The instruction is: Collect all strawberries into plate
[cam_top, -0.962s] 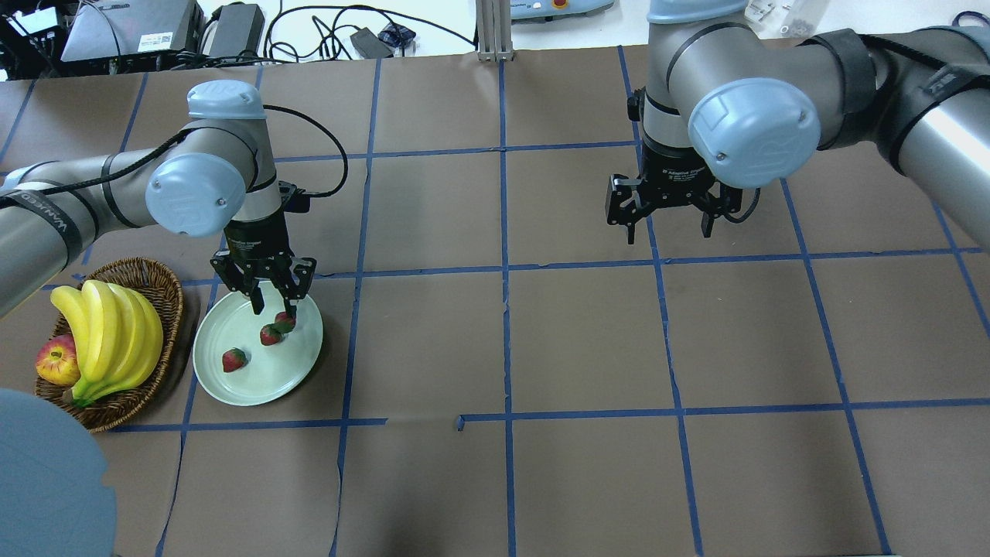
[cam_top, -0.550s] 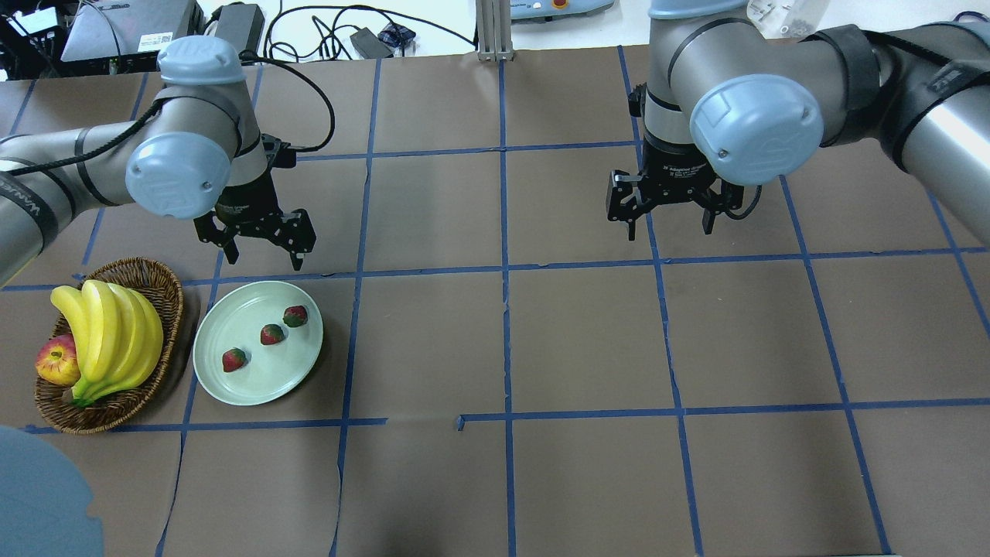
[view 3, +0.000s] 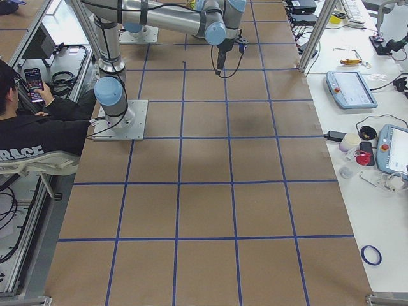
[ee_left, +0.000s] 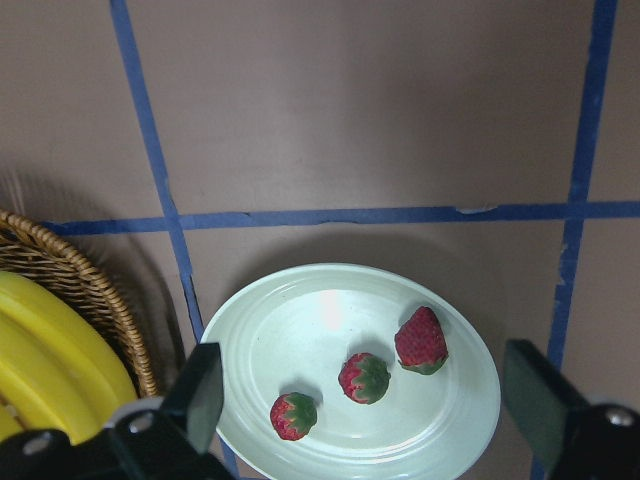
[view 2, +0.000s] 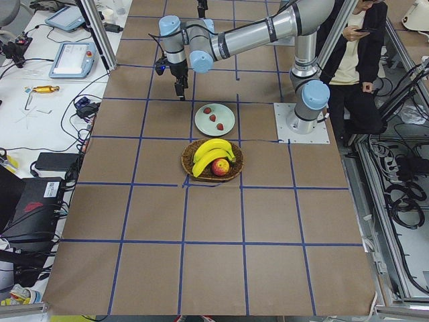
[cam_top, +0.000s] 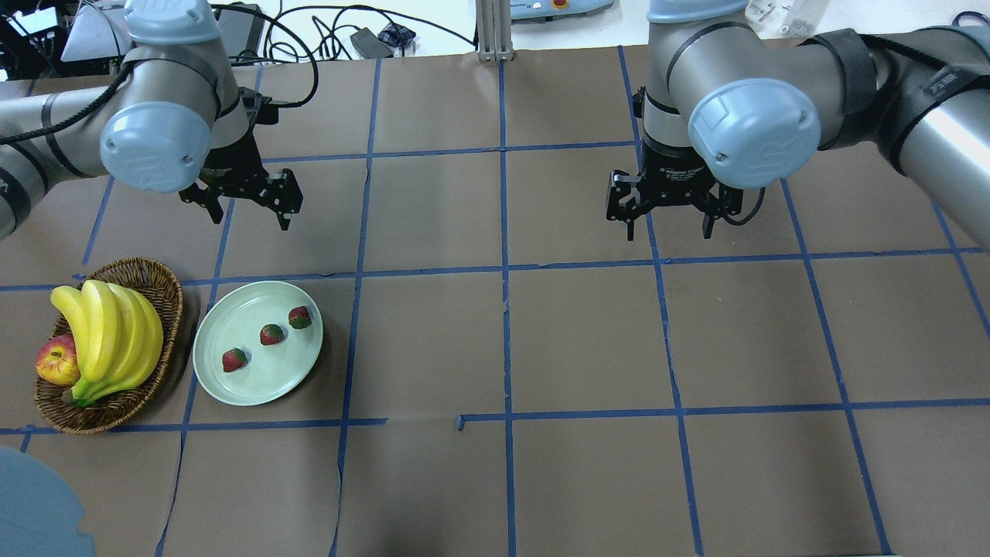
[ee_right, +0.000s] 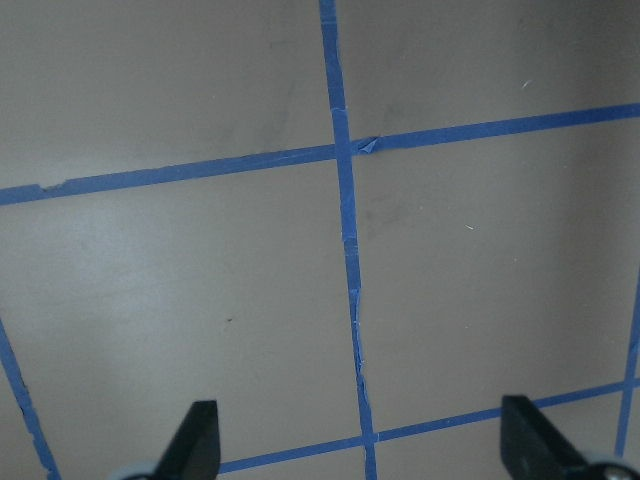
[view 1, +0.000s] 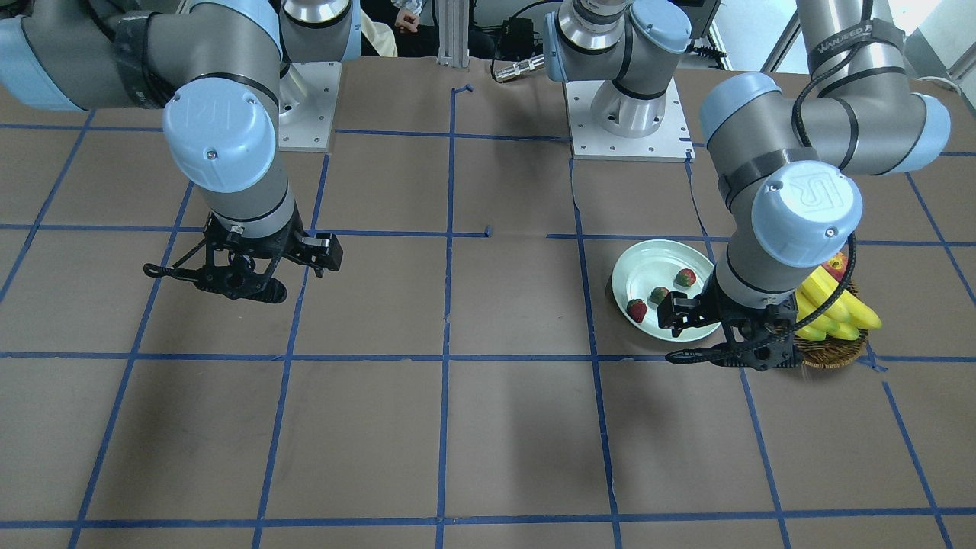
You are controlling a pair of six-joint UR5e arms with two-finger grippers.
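Observation:
Three small red strawberries lie on the pale green plate: one at the far right, one in the middle, one at the near left. They also show in the left wrist view and the front view. My left gripper is open and empty, raised above the table beyond the plate's far edge. Its fingers frame the plate from above. My right gripper is open and empty, hanging over bare table far to the right.
A brown wicker basket with yellow bananas and a red apple stands just left of the plate. Blue tape lines grid the brown table. Cables and boxes lie past the table's far edge.
My left gripper has lifted off the plate and drawn back and to the left, leaving the third strawberry on the plate. The right arm has hardly moved.

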